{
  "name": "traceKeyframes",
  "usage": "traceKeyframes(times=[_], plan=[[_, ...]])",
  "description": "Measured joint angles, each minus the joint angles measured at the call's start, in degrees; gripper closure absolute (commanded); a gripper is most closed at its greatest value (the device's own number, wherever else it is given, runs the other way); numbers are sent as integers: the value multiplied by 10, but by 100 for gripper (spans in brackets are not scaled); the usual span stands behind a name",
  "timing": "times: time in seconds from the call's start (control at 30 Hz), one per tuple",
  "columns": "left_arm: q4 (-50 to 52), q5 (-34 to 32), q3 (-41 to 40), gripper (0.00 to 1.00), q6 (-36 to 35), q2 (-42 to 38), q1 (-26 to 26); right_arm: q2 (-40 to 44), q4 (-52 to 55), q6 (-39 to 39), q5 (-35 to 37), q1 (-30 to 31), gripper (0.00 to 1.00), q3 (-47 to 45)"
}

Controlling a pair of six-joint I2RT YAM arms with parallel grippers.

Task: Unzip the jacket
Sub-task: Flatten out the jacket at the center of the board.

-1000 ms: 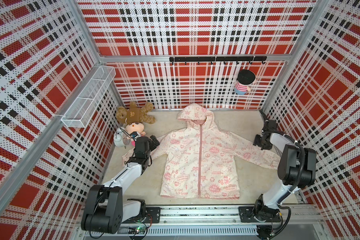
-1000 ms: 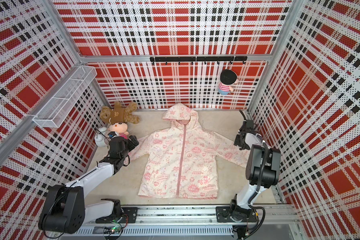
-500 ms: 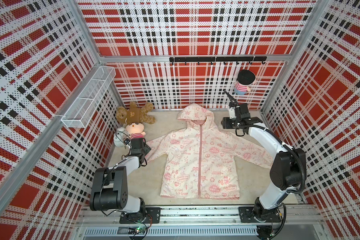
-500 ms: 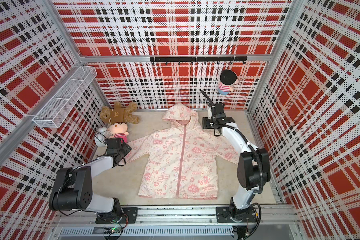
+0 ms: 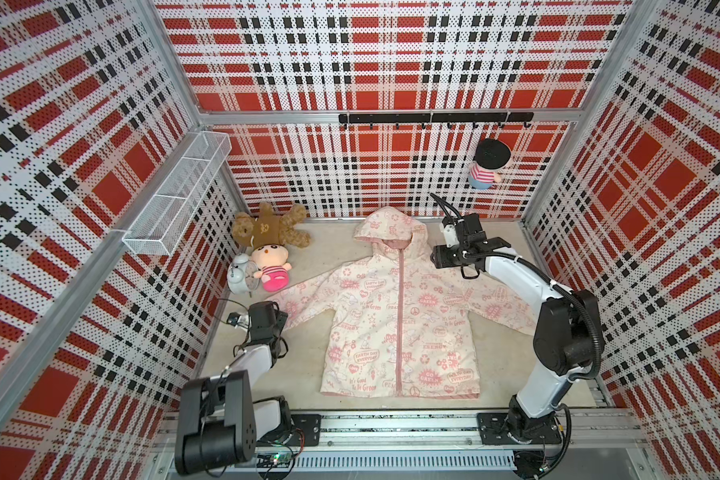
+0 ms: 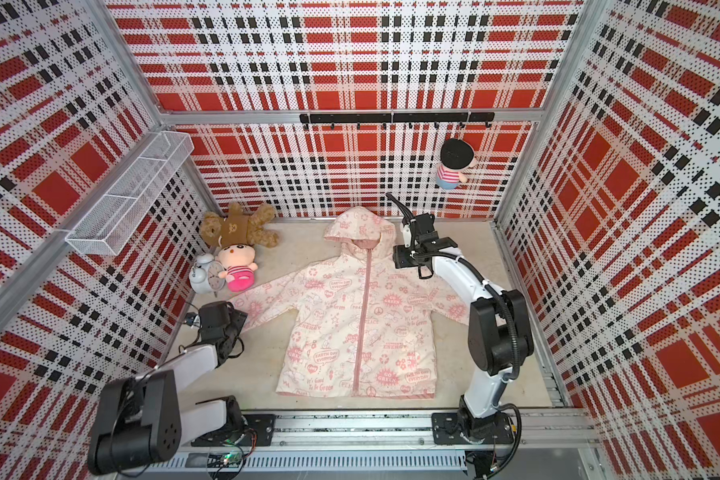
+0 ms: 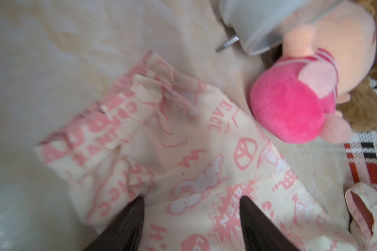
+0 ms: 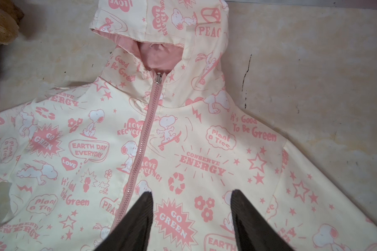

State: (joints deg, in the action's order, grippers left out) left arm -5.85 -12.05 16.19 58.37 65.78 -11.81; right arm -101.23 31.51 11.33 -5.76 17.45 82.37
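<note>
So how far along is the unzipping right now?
Done: nothing on the zip itself; the jacket lies flat, zipped to the neck, with the zipper pull at the top. In hand: the right hand is open above the chest, short of the pull; the left hand is open over a sleeve cuff. To do: grip the pull and draw it down to the hem.

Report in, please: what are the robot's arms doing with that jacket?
Both jaws open, empty: left over a sleeve, right over the chest. Jacket flat, zipper fully closed. Nothing blocking the zipper.
</note>
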Motion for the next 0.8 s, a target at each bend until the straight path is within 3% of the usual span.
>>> traceKeyframes(times=[0.2,0.33,0.47,0.6,0.8], plan=[[104,-71,-32,27,39,-177,-17,19,18,0,17,-1,37,-2],[145,-86,-27,23,27,-231,-21,25,17,0,12,-1,31,6],[157,-61,0,21,-11,-224,-21,15,13,-7,-9,-1,21,37],[127,-28,42,23,-51,-203,-5,-50,-1,-17,-17,-3,16,123],[64,-49,155,23,-139,-92,122,-238,21,-26,-13,-9,13,328]])
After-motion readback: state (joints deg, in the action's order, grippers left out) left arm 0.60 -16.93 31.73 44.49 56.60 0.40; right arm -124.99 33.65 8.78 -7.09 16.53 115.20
